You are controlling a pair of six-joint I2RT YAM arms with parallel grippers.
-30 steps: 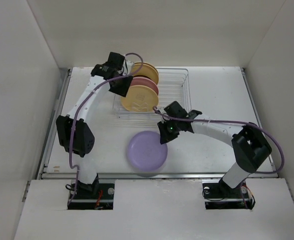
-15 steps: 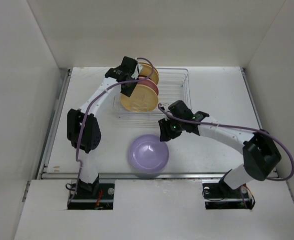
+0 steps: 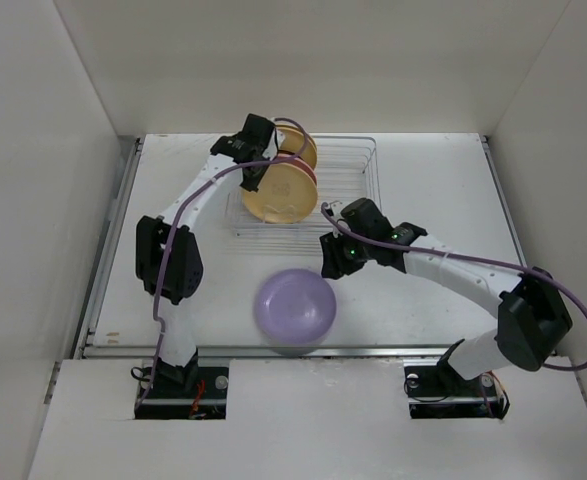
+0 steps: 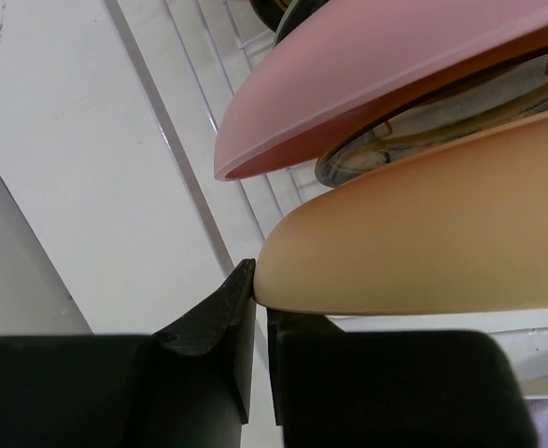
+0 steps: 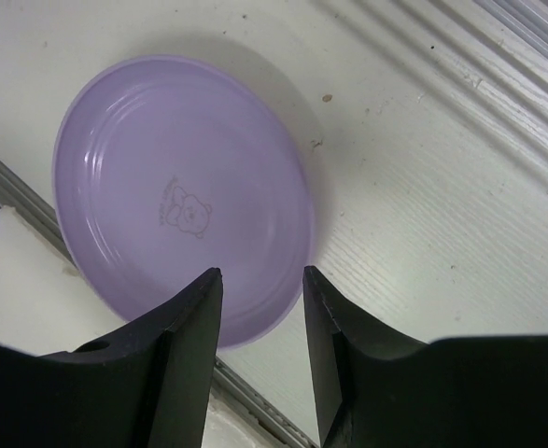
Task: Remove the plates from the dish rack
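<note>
Step in hand — extracting the next plate. Left gripper [image 4: 259, 289]: jaws clamped on the rim of the yellow plate [image 4: 423, 252], which stood upright in the rack [image 3: 358, 180], upper centre. Right gripper [image 5: 259, 275]: jaws apart above the lavender plate [image 5: 180, 196], which lay on the tabletop [image 3: 433, 200]. The next move likely called for a straight lift.

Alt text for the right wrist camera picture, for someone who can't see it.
A lavender plate lies flat on the white table, a small bear print at its centre. The right gripper hangs open above the plate's rim, holding nothing.
</note>
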